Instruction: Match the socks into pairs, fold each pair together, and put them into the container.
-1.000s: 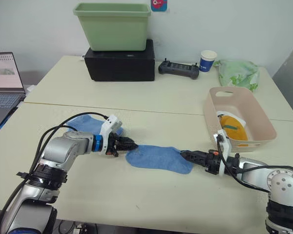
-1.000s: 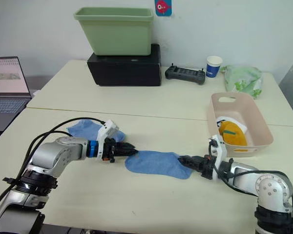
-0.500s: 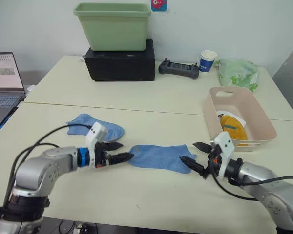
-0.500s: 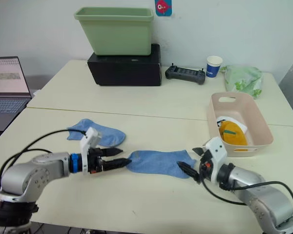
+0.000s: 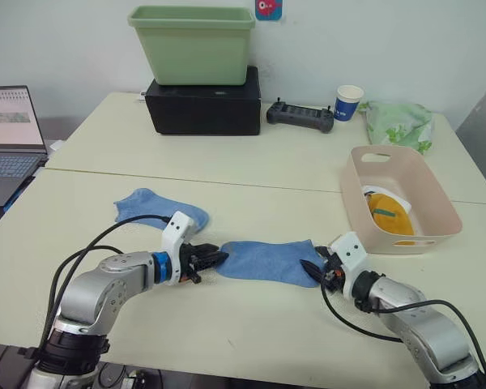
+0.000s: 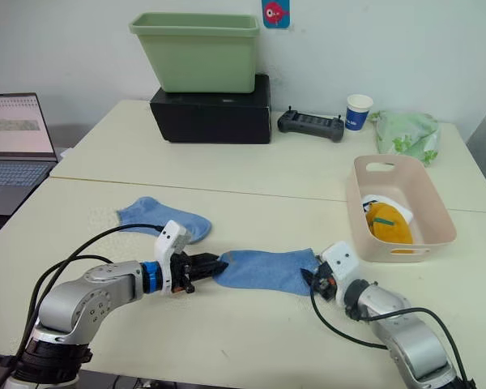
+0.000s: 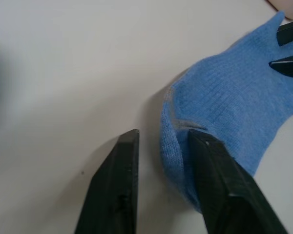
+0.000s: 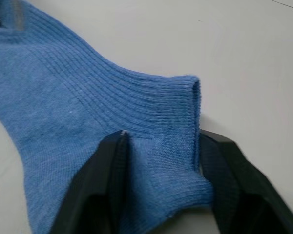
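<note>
Landmark = pale pink tub [image 5: 437, 212], on the robot's right side of the cream table [image 5: 251, 166]. Inside it: mustard-yellow sock [image 5: 386, 213] lying on a white sock [image 5: 371, 193].

Light blue sock [image 5: 267, 261] lies flat on the table left of the tub, nearer the robot. L gripper [image 5: 217, 258] at the sock's far-from-tub end: fingers [image 7: 212, 180] apart, one resting on the fabric edge, other on bare table just beside it, so not clamped. R gripper [image 5: 317, 270] at the tub-side end, the ribbed cuff [image 8: 156, 105]: fingers [image 8: 105, 178] apart, straddling the cuff, fabric bunched betw. them.

Second light blue sock [image 5: 158, 208] lies further left of the tub, apart from the first.

Behind the tub, by the wall: green patterned bag [image 5: 398, 121], paper cup [image 5: 348, 102], black controller [image 5: 300, 116], green tub [image 5: 193, 44] atop black box [image 5: 202, 104]. Laptop [image 5: 8, 138] far left.
</note>
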Tool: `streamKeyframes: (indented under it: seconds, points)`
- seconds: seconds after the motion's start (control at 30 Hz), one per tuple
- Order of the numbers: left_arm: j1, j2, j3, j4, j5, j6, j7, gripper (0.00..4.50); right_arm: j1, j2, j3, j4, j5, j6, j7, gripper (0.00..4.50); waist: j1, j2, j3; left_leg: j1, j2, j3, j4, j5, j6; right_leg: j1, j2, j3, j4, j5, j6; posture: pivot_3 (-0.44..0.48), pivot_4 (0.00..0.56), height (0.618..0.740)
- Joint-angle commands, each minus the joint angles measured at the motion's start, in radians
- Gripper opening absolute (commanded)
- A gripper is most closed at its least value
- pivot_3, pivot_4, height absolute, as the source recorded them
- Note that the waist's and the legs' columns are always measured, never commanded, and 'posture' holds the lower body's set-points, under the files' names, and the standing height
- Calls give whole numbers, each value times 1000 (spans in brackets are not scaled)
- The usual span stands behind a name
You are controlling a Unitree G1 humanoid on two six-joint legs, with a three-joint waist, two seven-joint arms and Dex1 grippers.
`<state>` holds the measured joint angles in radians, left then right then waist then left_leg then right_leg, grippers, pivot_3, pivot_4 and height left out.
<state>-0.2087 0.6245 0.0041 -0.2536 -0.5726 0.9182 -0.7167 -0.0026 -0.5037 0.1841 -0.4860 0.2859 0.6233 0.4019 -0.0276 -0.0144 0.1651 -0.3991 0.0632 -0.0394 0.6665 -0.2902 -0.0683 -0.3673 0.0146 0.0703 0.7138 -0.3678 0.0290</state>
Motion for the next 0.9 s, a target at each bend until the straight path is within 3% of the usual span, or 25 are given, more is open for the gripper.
streamKeyframes:
  seconds: [0.03, 0.07, 0.13, 0.37, 0.53, 0.67, 0.87, 0.9]
  points:
    - [7, 0, -21, -7, -5, 6, -19, 316, -7, -7, -5, -35, -17, -18, 19, 917, 0, 0, 0, 0, 0, 0, 0, 0, 0, 0, 0, 0, 0, 0, 0, 0, 150, 720]
    - [8, 4, -20, -7, -4, 3, -24, 16, -7, -5, -9, -39, -16, -15, 21, 584, 0, 0, 0, 0, 0, 0, 0, 0, 0, 0, 0, 0, 0, 0, 0, 0, 150, 720]
    - [9, 24, -1, -13, -12, 11, -37, 0, -1, -14, -23, -67, 2, 0, 39, 38, 0, 0, 0, 0, 0, 0, 0, 0, 0, 0, 0, 0, 0, 0, 0, 0, 150, 720]
    - [99, 170, 124, -118, -167, 150, -133, 0, 64, -113, -35, -279, 179, 182, 158, 38, -5, 0, 0, 0, 1, -3, -1, 0, 0, -1, 0, 0, 1, 0, 0, 0, 150, 720]
    - [218, 227, 162, -166, -174, 143, -144, 0, 106, -155, -10, -334, 186, 210, 160, 38, -3, 0, 0, 0, 0, -6, -1, 0, 0, 0, 0, 1, 0, 0, 0, 0, 150, 720]
    - [323, 212, 160, -192, -137, 86, -119, 0, 123, -148, 58, -327, 111, 176, 119, 38, -4, -1, -1, 0, 0, -8, -1, 0, 0, 0, 0, 1, 0, 0, 0, 0, 150, 720]
    - [362, 144, 150, -179, -99, 0, -67, 0, 142, -161, 103, -290, 35, 105, 124, 38, -2, -1, -1, 1, -1, -8, -1, 0, 0, 1, 0, 1, 0, 0, 0, 0, 150, 720]
    - [371, 149, 146, -181, -93, -3, -67, 0, 148, -165, 102, -285, 25, 95, 129, 296, -2, -2, -2, 1, -1, -8, -1, 0, 0, 2, 0, 1, -1, 0, 0, 0, 150, 720]
